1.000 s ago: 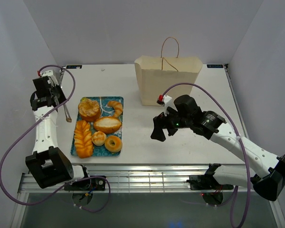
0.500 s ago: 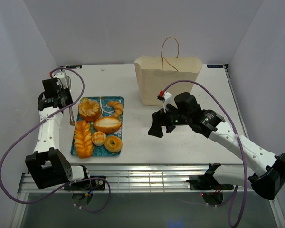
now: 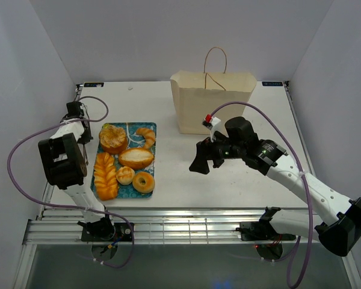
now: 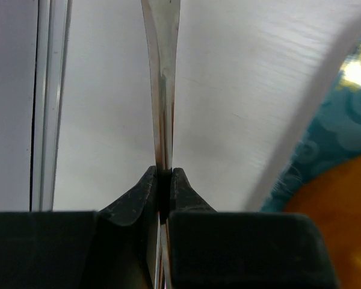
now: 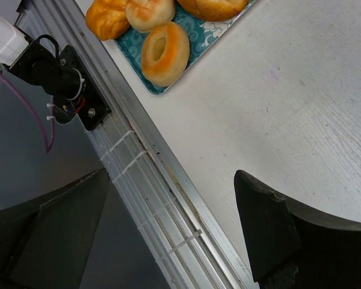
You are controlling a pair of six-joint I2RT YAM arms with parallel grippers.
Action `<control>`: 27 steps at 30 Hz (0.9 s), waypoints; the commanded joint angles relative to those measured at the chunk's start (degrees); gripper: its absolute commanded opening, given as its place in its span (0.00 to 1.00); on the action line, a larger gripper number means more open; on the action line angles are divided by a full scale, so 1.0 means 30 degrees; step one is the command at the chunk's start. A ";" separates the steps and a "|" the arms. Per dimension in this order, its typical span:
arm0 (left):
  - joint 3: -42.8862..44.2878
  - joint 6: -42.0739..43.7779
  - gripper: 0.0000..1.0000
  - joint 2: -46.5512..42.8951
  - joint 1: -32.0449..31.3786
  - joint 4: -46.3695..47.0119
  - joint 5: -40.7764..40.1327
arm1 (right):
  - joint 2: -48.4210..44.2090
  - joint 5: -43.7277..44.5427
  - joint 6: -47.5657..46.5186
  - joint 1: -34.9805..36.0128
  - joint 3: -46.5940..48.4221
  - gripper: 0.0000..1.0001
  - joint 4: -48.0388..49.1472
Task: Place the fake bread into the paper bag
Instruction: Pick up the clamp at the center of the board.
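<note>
**Bread all on the tray, right gripper open for the first pick**

From above I see the fake bread (image 3: 136, 158), all six glossy golden-brown pieces, lying on the teal floral-patterned rectangular tray (image 3: 127, 191) at the left of the white surface (image 3: 168, 180). The pale tan kraft paper bag (image 3: 213, 105) stands upright at the far middle, mouth up, well apart from the tray.

My left gripper (image 4: 162, 174) is pinched tight on a thin shiny metal strip (image 4: 162, 90), some slim tool I can't identify, just beside the tray's far-left corner. My right gripper (image 3: 200, 162) hangs over bare surface between tray and bag, jaws spread wide with nothing in them. Its wrist camera looks down on the golden ring bagel (image 5: 164, 53) at the tray's near corner.

I judge this to be the left arm putting its tool down before the first pastry, and the bagel is the natural choice. I'd come straight down and straddle the ring across its outer edge. That keeps the jaws off the tray rim and the small round bun (image 5: 149, 12) just beside it. I'd close gently, as the glossy shell probably slips. Then I'd lift well clear and release over the bag's mouth, away from its thin brown cord handles (image 3: 216, 48). The left arm should finish setting its strip down first.
</note>
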 commanded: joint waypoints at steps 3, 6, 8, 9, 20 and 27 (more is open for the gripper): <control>0.1170 0.2147 0.00 0.1372 0.1282 0.2228 -0.0796 | -0.0586 -0.1302 -0.0300 -0.0637 -0.0380 0.90 0.0656; 0.0556 0.2157 0.00 0.1783 0.2130 0.3254 0.0432 | -0.0761 -0.1508 -0.0213 -0.0813 -0.0731 0.90 0.0890; -0.0699 0.2095 0.00 0.1464 0.2890 0.4336 0.2505 | -0.0762 -0.1624 -0.0183 -0.0901 -0.0935 0.90 0.0979; -0.1227 0.2153 0.00 0.1143 0.2981 0.5734 0.2487 | -0.0762 -0.1625 -0.0212 -0.0931 -0.0995 0.90 0.0979; -0.2139 0.3092 0.30 0.2720 0.3304 0.7738 0.4947 | -0.1669 -0.1274 -0.0329 -0.1107 -0.1318 0.90 0.1038; -0.2929 0.3499 0.51 0.3249 0.3304 0.8238 0.5300 | -0.1495 -0.1479 -0.0447 -0.1136 -0.1376 0.90 0.1271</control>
